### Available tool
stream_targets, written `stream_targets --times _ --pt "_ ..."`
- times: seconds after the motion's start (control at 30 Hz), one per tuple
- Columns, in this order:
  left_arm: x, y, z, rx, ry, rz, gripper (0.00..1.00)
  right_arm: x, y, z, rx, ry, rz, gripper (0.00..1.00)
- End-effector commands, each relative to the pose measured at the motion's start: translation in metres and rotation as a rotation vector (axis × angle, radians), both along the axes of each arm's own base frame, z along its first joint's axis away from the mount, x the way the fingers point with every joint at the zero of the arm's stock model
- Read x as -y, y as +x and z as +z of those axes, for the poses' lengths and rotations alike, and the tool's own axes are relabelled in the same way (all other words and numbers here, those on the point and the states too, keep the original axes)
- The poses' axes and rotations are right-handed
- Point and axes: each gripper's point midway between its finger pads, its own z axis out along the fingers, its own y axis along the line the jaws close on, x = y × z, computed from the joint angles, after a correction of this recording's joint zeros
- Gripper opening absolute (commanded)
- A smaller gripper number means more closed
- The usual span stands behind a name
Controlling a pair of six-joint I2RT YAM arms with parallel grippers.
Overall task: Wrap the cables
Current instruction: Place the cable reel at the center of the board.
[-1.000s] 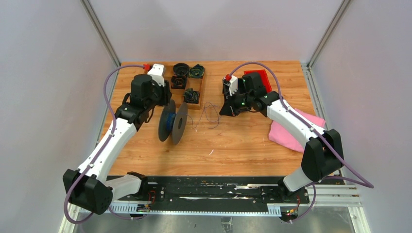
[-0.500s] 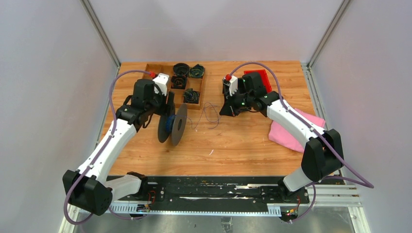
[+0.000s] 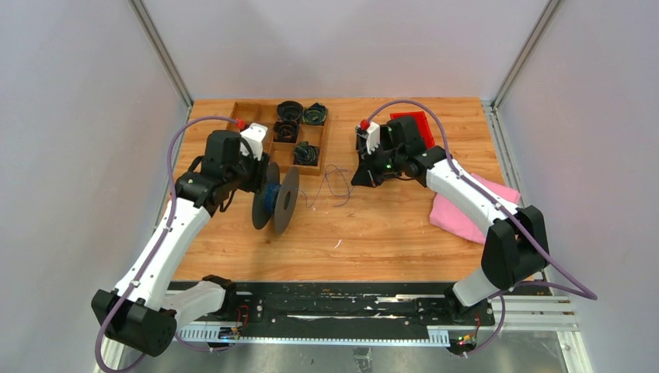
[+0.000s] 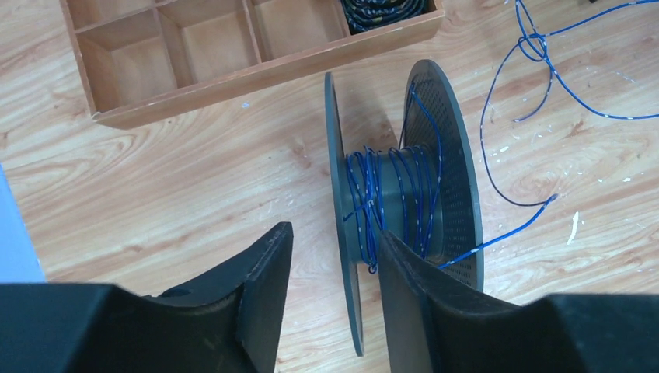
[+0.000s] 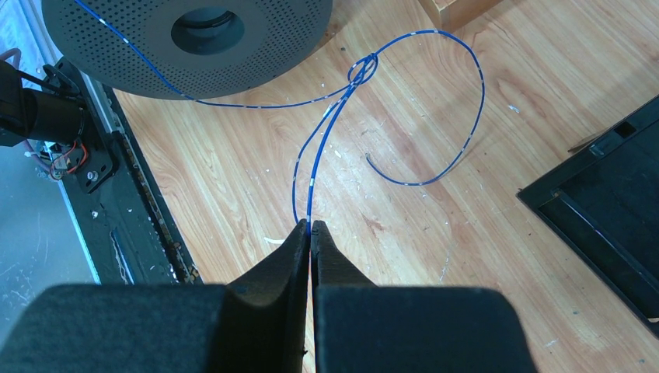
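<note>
1. The tabletop (image 3: pixel 373 241) carried the whole job. A good length of loose wire still lay on it between the two arms.
2. The grey spool (image 3: pixel 278 200) stood on edge just in front of the wooden tray (image 3: pixel 247 110), in much the same spot as a second before.
3. The left fingers (image 4: pixel 260 287) had swung back from over the tray to the spool's left side. They were spread, with the near flange between them. Whether either pad touched it was hard to tell from the wrist view.
4. The right fingers (image 5: pixel 291 272) had not moved. They were pressed together, pinching the wire well above the wood.
5. The cables (image 4: pixel 400 194) were partly wound on the hub, and the rest trailed off in a knotted loop to the right fingers. The left's shift looked like a fresh hold for another turn, so the wrapping seemed unfinished.
</note>
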Motion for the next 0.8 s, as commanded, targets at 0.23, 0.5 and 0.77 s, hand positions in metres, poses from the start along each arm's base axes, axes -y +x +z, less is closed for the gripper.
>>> stream_targets --times 0.23,0.5,0.77 --pt "0.022 0.004 0.042 0.099 -0.096 -0.105 0.50 -0.003 0.003 0.018 0.031 0.022 0.017 0.01" --pt "0.091 0.020 0.081 0.188 -0.305 -0.316 0.52 -0.013 0.000 0.044 0.062 0.101 0.057 0.01" --pt "0.128 0.045 0.054 0.103 -0.361 -0.301 0.54 -0.017 0.004 0.075 0.079 0.157 0.014 0.01"
